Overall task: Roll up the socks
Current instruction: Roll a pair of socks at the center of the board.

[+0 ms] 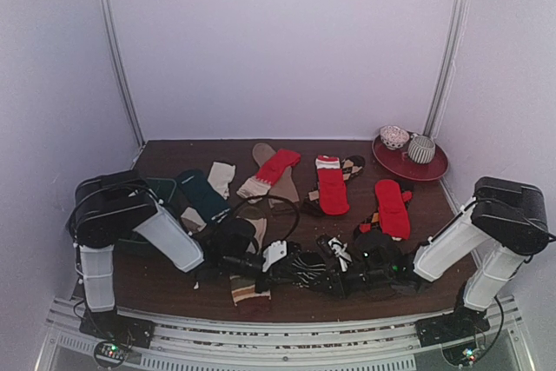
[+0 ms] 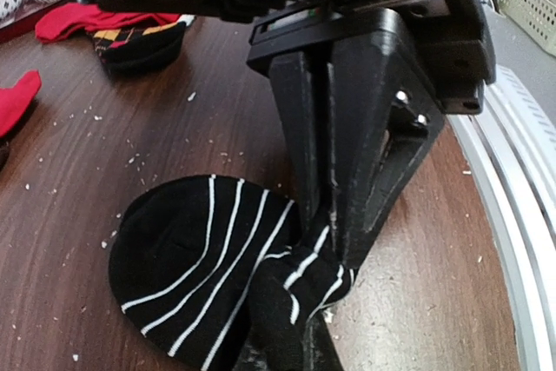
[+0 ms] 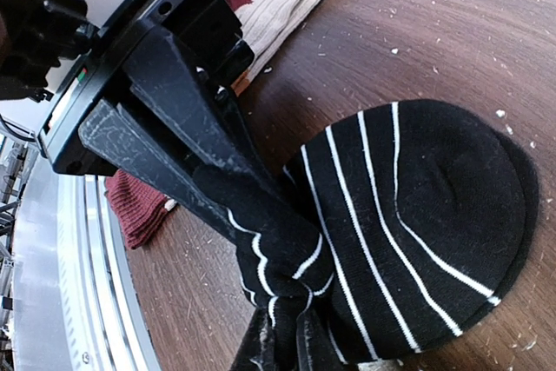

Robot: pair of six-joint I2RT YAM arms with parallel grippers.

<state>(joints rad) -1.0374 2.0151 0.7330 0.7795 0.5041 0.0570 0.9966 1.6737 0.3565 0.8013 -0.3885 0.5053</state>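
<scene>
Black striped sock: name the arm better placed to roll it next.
Right, narrowly. Left gripper and right gripper both pinch the sock at one bunch, but it lies nearer the right arm's base.

Soft, dim overhead light; wrist views bow at edges, with the striped sock (image 2: 187,258) sharp.

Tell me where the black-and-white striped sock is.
Top view: the black-and-white striped sock sits front-centre, pinched between the left end effector and right end effector, just right of the tan-and-brown striped sock.
</scene>
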